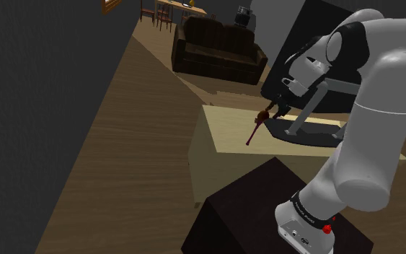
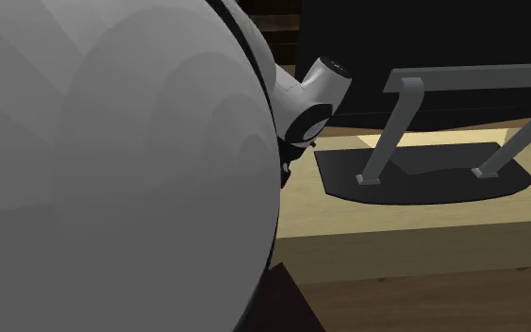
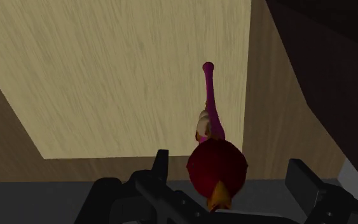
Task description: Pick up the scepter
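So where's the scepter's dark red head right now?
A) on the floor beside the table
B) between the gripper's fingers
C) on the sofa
B: in the wrist view the head of the scepter sits between the fingers of the gripper, which stand apart with a gap on each side.

1. I see the counter [image 3: 107, 76] as pale, matt wood with fine grain.
2. The scepter [image 3: 217, 165] looks smooth and faintly glossy to me.
3. The floor [image 1: 115, 144] reads as matt brown wooden planks.
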You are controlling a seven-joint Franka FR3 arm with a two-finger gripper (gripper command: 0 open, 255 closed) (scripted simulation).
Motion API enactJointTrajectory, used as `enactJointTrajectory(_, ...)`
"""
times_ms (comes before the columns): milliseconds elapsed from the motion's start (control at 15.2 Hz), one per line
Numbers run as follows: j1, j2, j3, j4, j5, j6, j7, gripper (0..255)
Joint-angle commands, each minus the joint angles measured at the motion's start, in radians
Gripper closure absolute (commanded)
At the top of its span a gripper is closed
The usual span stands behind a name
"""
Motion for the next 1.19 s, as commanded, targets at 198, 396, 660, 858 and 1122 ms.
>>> enactJointTrajectory(198, -0.128, 0.117, 0.113, 0.062, 0.104, -0.019, -0.111, 0)
enactJointTrajectory(396, -0.151, 0.149, 0.143, 0.062, 0.139, -0.005, -0.137, 0)
enactJointTrajectory(660, -0.165, 0.166, 0.158, 0.063, 0.157, 0.001, -0.152, 255)
enactJointTrajectory(858, -0.165, 0.166, 0.158, 0.064, 0.158, 0.001, -0.152, 255)
enactJointTrajectory(1122, -0.165, 0.166, 0.158, 0.063, 0.157, 0.001, -0.152, 255)
